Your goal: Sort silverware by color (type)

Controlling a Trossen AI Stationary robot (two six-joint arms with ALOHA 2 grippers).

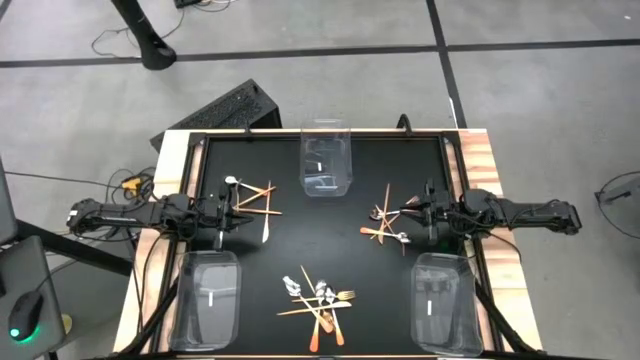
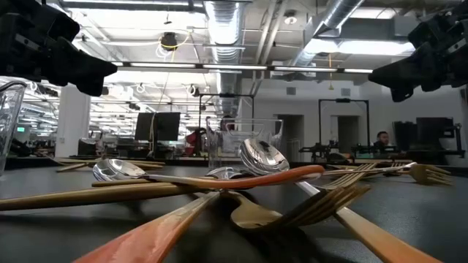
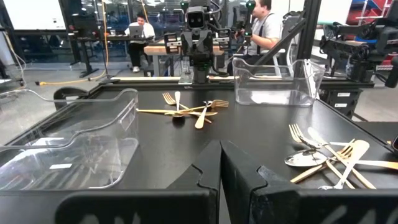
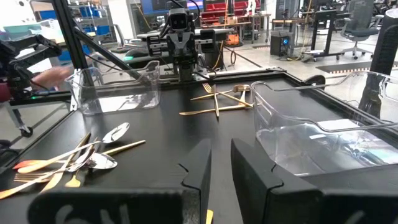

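The silverware lies in three loose piles on the black table: gold forks and sticks by my left gripper (image 1: 255,200), forks and spoons by my right gripper (image 1: 388,220), and a mixed heap with orange-handled spoons near the front edge (image 1: 320,300) (image 2: 241,190). My left gripper (image 1: 225,212) (image 3: 221,163) hovers shut at the table's left, just short of the left pile. My right gripper (image 1: 425,210) (image 4: 221,158) hovers at the table's right beside the right pile, its fingers a narrow gap apart. Neither gripper holds anything.
Three clear plastic bins stand on the table: one at far centre (image 1: 327,160), one at the near left corner (image 1: 207,298), one at the near right corner (image 1: 443,302). People sit at desks in the room beyond (image 3: 140,28).
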